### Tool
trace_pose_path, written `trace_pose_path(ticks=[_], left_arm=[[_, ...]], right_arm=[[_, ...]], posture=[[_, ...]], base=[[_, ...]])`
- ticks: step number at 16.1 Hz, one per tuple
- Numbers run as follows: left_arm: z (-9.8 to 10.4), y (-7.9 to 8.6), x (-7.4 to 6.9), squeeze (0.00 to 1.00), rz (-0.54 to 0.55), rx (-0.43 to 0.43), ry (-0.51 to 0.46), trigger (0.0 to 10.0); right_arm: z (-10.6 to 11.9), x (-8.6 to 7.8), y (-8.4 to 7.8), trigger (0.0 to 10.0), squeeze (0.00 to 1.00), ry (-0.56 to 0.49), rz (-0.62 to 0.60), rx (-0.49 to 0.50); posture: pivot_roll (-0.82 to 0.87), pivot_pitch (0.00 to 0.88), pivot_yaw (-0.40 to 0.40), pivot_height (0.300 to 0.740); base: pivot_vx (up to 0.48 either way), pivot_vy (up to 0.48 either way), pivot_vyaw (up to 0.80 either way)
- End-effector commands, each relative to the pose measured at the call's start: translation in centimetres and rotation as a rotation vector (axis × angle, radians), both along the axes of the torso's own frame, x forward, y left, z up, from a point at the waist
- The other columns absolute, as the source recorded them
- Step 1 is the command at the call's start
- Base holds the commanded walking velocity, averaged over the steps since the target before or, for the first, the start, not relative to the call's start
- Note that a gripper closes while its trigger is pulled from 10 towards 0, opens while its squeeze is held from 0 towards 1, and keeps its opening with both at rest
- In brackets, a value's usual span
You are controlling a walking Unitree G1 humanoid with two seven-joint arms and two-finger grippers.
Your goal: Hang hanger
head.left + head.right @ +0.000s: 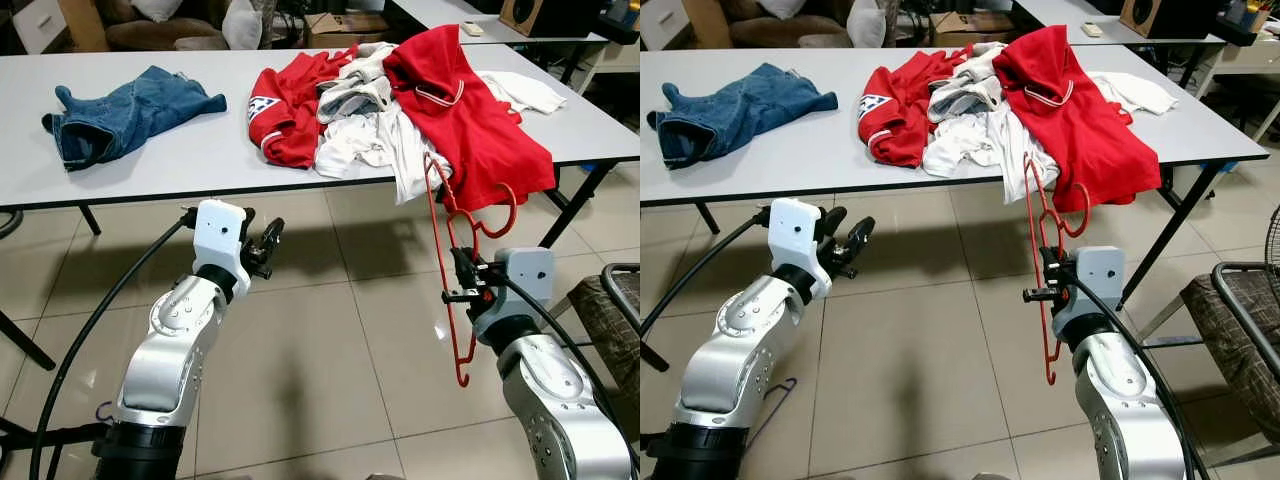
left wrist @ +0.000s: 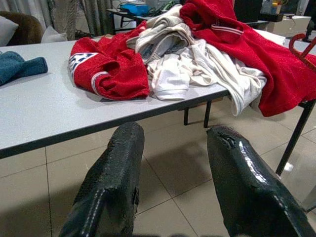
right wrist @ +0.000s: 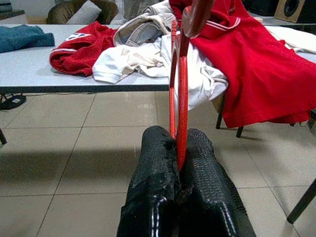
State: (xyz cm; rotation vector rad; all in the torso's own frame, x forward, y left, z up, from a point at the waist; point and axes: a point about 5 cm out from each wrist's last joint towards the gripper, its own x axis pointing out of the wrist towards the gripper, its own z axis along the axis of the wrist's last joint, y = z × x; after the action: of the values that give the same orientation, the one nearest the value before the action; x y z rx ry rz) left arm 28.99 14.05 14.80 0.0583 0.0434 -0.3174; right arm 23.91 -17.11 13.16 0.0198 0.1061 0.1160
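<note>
Right pincer (image 1: 462, 282) clamps a red hanger (image 1: 452, 262) upright before the worktop (image 1: 200, 150) of clothes (image 1: 400, 100), while left pincer (image 1: 268, 250) hovers, fingers apart.

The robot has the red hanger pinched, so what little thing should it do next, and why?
Probably bring the right end effector back from the table and toward the left one. It is shut on the red hanger, and the open left end effector could then help.

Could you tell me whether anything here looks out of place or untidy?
Yes. The clothes pile on the table is a crumpled heap, and a red shirt and white shirt droop over the front edge. The right gripper pinches the red hanger, which hangs tilted and bare.
</note>
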Motion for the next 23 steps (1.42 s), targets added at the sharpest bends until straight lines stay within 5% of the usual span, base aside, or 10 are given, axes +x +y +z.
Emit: trace_pose_path(ticks=[1, 3, 5, 6, 7, 9, 11, 18, 20, 23], left_arm=[[0.3, 0.0, 0.0, 0.0, 0.002, 0.005, -0.016, 10.0], [0.3, -0.1, -0.1, 0.0, 0.002, 0.005, -0.018, 10.0], [0.3, -0.1, -0.2, 0.0, -0.005, 0.01, -0.019, 10.0], [0.3, -0.1, -0.2, 0.0, -0.005, 0.011, -0.019, 10.0], [0.3, -0.2, -0.2, 0.0, -0.006, 0.01, -0.017, 10.0], [0.2, -0.2, -0.2, 0.0, -0.009, 0.011, -0.016, 10.0], [0.2, -0.3, -0.2, 0.0, -0.013, 0.013, -0.014, 10.0], [0.0, -0.3, -0.2, 0.0, -0.004, 0.004, 0.009, 10.0], [-0.1, -0.3, -0.2, 0.0, -0.002, 0.004, 0.021, 10.0], [0.1, -0.7, -0.2, 0.0, -0.043, 0.016, 0.001, 10.0]], right_arm=[[0.5, 0.3, 0.0, 0.0, 0.0, -0.036, 0.023, 0.0], [0.0, 0.4, -0.3, 6.4, 0.0, -0.002, -0.002, -0.015], [-0.1, 0.5, -0.2, 0.0, 0.0, -0.012, -0.002, -0.016], [-0.3, 0.5, -0.2, 9.6, 0.0, 0.0, -0.01, -0.017], [-0.4, 0.6, 0.1, 0.0, 0.0, -0.021, 0.02, 0.011], [-0.8, 0.5, -0.2, 7.2, 0.0, 0.002, 0.006, -0.012], [-0.8, 0.7, -0.2, 0.0, 0.0, -0.029, 0.027, 0.009], [-2.0, 0.8, -0.9, 0.0, 0.0, -0.011, 0.02, 0.007], [-2.0, 0.6, -1.0, 10.0, 0.0, 0.006, 0.009, -0.002], [-1.5, 0.4, -0.8, 10.0, 0.0, -0.002, 0.005, -0.012]], posture=[[-0.17, 0.022, -0.037, 0.74], [-0.17, 0.024, -0.039, 0.74], [-0.17, 0.028, -0.039, 0.74], [-0.17, 0.029, -0.039, 0.74], [-0.17, 0.031, -0.04, 0.74], [-0.17, 0.034, -0.039, 0.74], [-0.17, 0.034, -0.04, 0.74], [-0.17, 0.037, -0.043, 0.74], [-0.17, 0.038, -0.043, 0.74], [-0.17, 0.039, -0.041, 0.74]], base=[[0.0, 0.0, 0.0], [0.0, 0.0, 0.0], [0.0, 0.0, 0.0], [0.0, 0.0, 0.0], [0.0, 0.0, 0.0], [0.0, 0.0, 0.0], [0.0, 0.0, 0.0], [0.0, 0.0, 0.0], [0.0, 0.0, 0.0], [0.0, 0.0, 0.0]])
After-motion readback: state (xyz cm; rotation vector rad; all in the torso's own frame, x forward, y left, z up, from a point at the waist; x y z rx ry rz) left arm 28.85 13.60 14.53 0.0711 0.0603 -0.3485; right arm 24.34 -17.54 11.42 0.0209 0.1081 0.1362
